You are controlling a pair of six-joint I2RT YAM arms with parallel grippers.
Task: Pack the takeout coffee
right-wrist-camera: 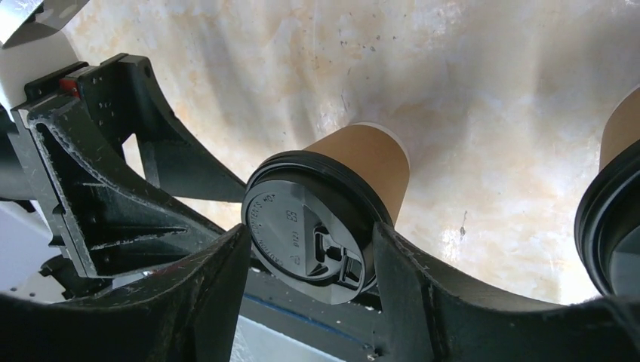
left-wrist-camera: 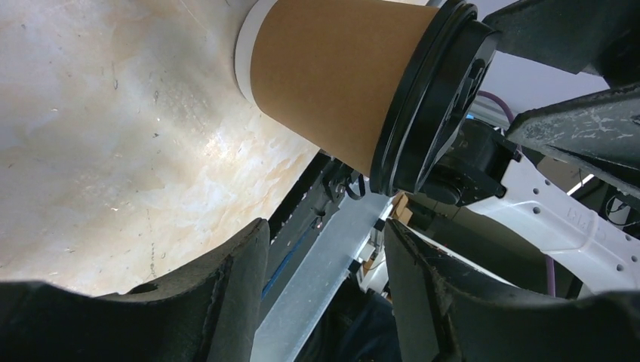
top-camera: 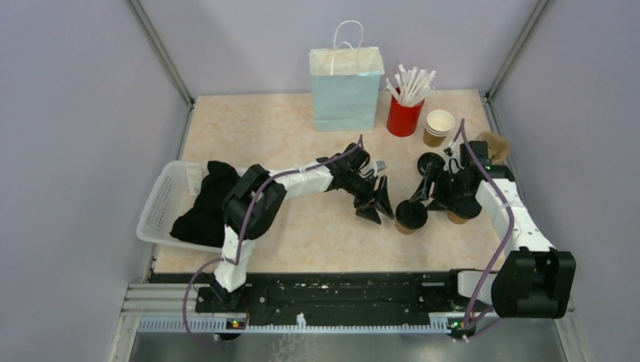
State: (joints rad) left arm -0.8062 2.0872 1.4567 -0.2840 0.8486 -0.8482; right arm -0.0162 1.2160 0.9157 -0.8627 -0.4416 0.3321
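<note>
Gripping low on the brown wall, beneath the black lid, looks safest: the lidded cup stands on the desk well nearer than the pale blue bag, framed by the right gripper, spread, contact unclear. The left gripper, spread and empty, points at it. Beyond, the bag stands upright.

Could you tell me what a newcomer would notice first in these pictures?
Probably the lidded kraft cup at centre right, with the right gripper straddling it and the open left gripper pointed at it. At the back stand a pale blue bag and a red cup of straws.
</note>
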